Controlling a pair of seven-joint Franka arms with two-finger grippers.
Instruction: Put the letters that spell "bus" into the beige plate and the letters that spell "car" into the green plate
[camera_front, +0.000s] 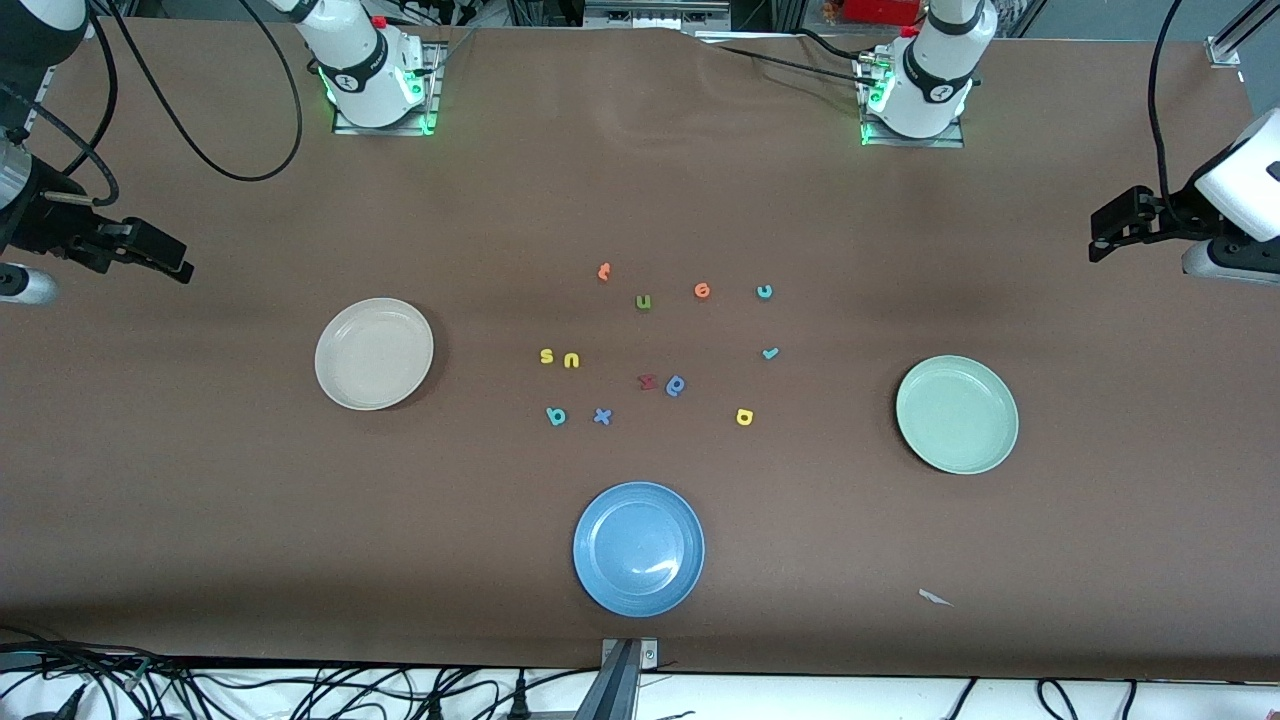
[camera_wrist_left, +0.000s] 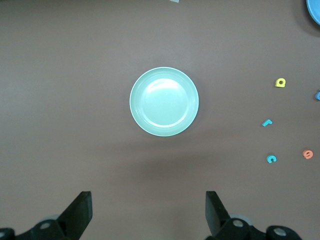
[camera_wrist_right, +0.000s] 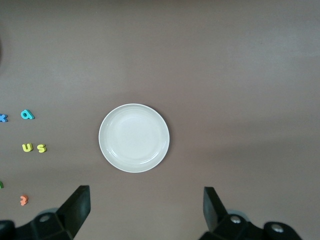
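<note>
Currently I am holding both arms high and waiting. My left gripper (camera_wrist_left: 147, 212) is hanging over the table's left-arm end, fingers (camera_wrist_left: 80, 212) spread wide and holding nothing; the green plate (camera_wrist_left: 164, 101) is lying below it, bare. My right gripper (camera_wrist_right: 145, 212) is hanging over the right-arm end, fingers (camera_wrist_right: 77, 210) likewise wide apart and holding nothing, with the beige plate (camera_wrist_right: 134, 138) below, also bare.

All letters are lying on the table (camera_front: 200, 500) around its middle, between the two plates. The yellow s (camera_front: 546, 355) and yellow u (camera_front: 571, 360) are sitting just beside each other, toward the beige plate; the teal b (camera_front: 556, 416) is lying nearer the front camera than they are. The teal c (camera_front: 765, 291), teal r (camera_front: 769, 353) and yellow a (camera_front: 744, 417) are lying well apart toward the green plate, c farthest from the camera, a nearest. Other letters are lying among them. A blue plate (camera_front: 639, 548) is sitting near the table's front edge.
</note>
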